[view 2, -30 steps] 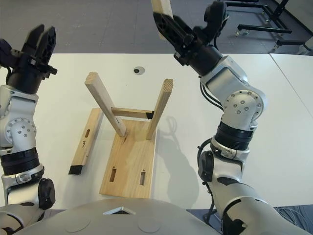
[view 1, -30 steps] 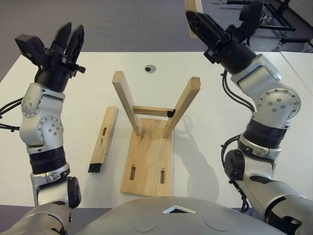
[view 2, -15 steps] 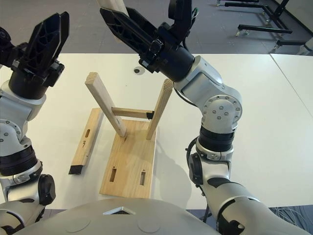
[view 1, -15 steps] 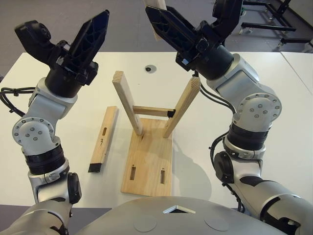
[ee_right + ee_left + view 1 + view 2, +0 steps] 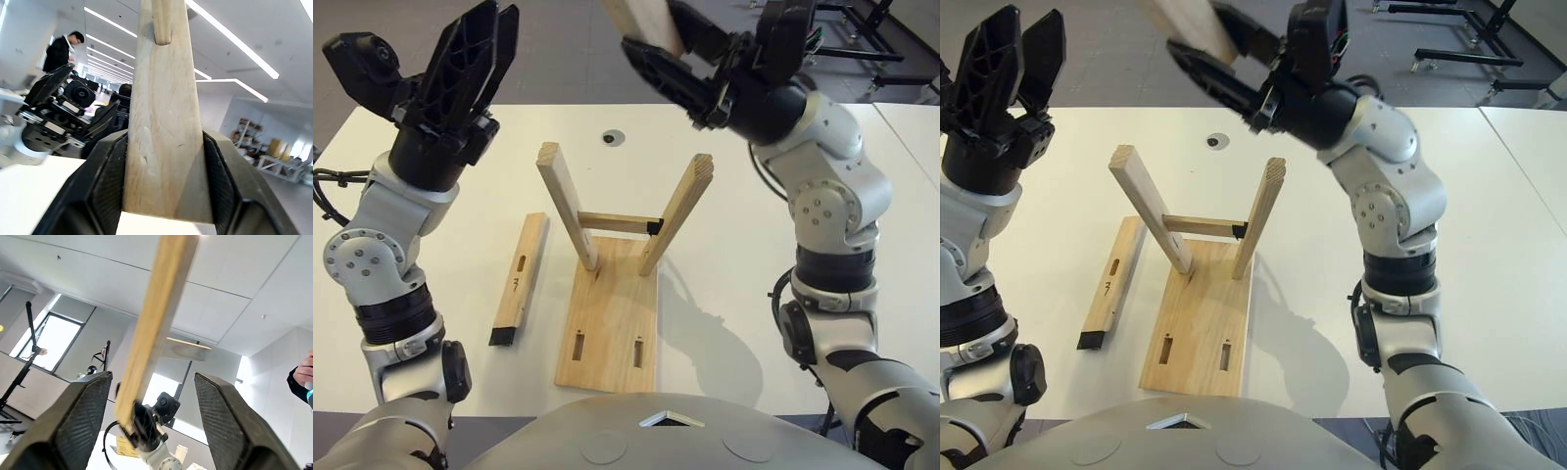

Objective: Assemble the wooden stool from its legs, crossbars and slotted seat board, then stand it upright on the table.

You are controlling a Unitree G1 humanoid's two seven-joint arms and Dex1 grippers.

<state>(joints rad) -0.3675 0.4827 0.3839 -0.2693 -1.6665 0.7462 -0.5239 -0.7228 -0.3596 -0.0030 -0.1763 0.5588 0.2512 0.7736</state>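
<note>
Two changes: left gripper [image 5: 494, 15] rose, right gripper [image 5: 654, 39] tilted its leg [image 5: 166, 122].

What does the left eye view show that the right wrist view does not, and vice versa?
Left eye view: the flat slotted wooden seat board on the white table, two standing legs joined by a crossbar, a loose leg beside it. Right wrist view: the crossbar sticking out of the held pale wooden leg. Both: that leg in the right gripper, and the open left gripper.

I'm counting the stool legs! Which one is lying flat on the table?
The flat leg, left of the seat board. Two standing legs rise from the board, and the right gripper holds a fourth leg in the air.
</note>
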